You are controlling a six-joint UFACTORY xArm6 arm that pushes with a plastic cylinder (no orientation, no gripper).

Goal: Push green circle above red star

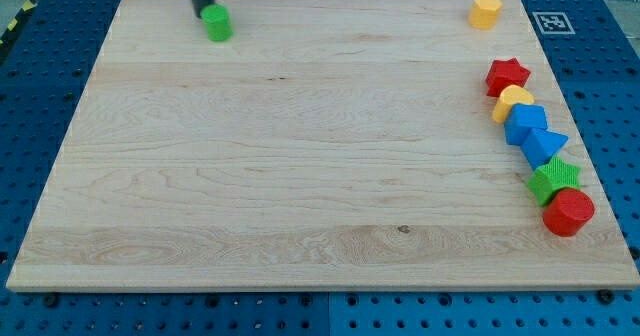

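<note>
The green circle (217,23) lies near the board's top edge, left of centre. My tip (203,12) touches the circle's upper left side; the dark rod rises out of the view's top. The red star (507,75) lies far to the right, near the board's right edge, at the head of a row of blocks.
A yellow block (485,11) sits at the top right corner. Below the red star run a yellow block (513,103), a blue block (525,122), a blue triangle (545,145), a green star (554,179) and a red circle (568,213). The wooden board (300,156) lies on a blue pegboard table.
</note>
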